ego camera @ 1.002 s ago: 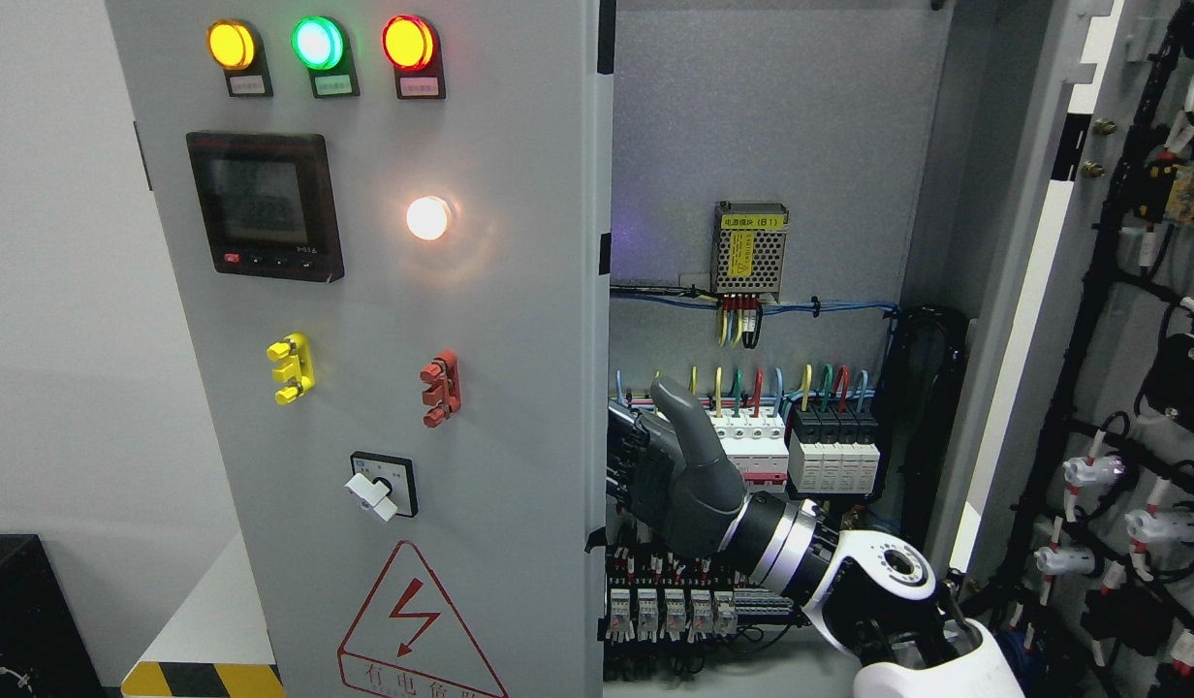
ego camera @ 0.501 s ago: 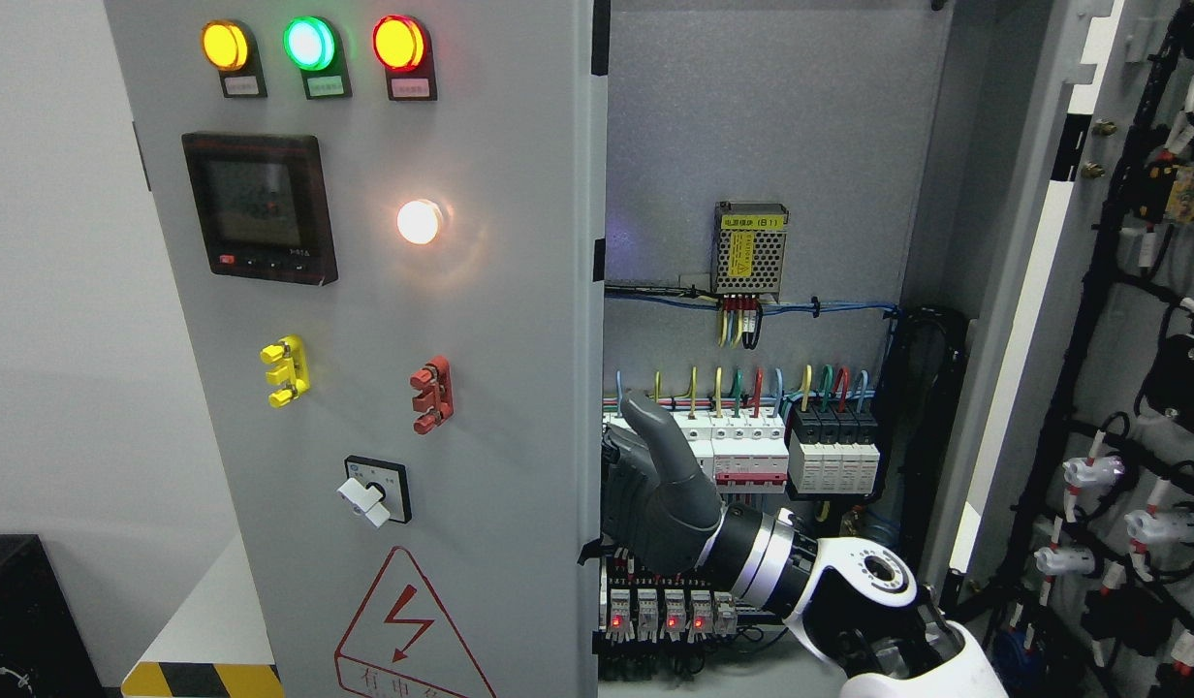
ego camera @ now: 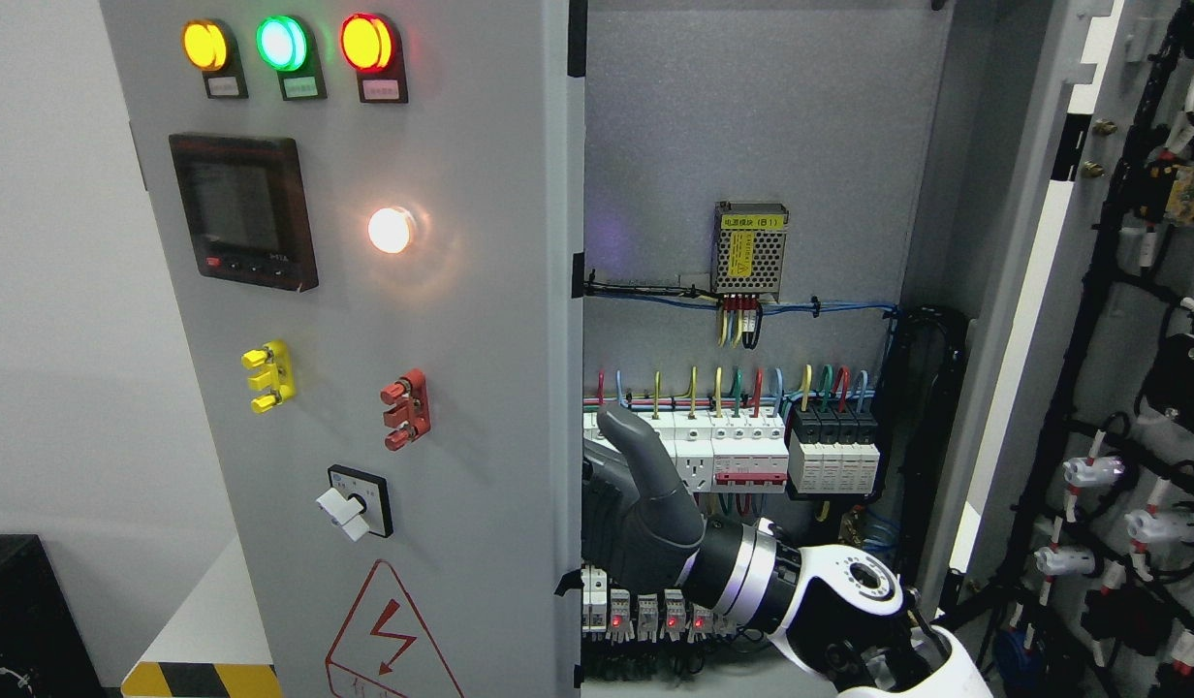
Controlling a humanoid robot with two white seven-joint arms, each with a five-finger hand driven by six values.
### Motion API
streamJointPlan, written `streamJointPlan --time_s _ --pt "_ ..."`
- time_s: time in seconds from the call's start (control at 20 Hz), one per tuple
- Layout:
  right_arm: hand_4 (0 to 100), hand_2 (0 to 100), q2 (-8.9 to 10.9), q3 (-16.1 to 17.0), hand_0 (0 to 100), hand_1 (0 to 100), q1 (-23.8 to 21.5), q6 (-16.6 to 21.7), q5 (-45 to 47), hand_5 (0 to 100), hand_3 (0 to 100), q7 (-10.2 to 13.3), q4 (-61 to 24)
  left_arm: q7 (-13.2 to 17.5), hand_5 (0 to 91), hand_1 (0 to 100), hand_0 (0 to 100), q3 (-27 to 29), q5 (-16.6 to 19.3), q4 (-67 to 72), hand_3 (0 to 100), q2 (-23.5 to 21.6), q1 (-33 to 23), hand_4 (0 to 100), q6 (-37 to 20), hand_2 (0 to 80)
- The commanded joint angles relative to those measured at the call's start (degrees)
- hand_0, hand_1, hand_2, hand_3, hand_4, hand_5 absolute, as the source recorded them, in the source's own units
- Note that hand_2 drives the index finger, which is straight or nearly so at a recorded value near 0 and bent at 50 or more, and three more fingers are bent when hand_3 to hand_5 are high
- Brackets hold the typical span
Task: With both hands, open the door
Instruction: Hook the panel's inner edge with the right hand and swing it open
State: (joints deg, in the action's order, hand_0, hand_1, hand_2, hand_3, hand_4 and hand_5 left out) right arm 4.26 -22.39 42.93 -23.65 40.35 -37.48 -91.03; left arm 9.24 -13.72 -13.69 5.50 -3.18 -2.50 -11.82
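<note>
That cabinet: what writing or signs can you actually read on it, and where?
Red lightning-bolt warning triangle on the left door: its characters are cut off.
Yellow label on the power supply: too small to read.
Tags under the three lamps: blurred.
Meter display: unreadable.

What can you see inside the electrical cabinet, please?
Inside the cabinet: a mesh power supply, a breaker row with coloured wires, and small relays. The right robot hand and left door cover the rest.
</note>
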Motion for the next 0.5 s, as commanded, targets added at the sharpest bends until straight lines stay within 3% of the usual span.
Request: streamJointPlan --time_s 0.0,0.45 --pt "0 0 -0.13 -3.54 0 0 -1.27 -0.25 0.52 0 0 0.04 -5.47 -0.01 0.0 0 0 -0.08 0.07 0.04 0 0.11 0.04 0 0.13 0.0" --pt "0 0 -0.30 -7.75 0 0 -2.24 -0.86 4.02 0 0 0.13 -9.60 -0.01 0.0 0 0 -0.08 0.07 0.04 0 0.02 0.04 0 0.04 0.0"
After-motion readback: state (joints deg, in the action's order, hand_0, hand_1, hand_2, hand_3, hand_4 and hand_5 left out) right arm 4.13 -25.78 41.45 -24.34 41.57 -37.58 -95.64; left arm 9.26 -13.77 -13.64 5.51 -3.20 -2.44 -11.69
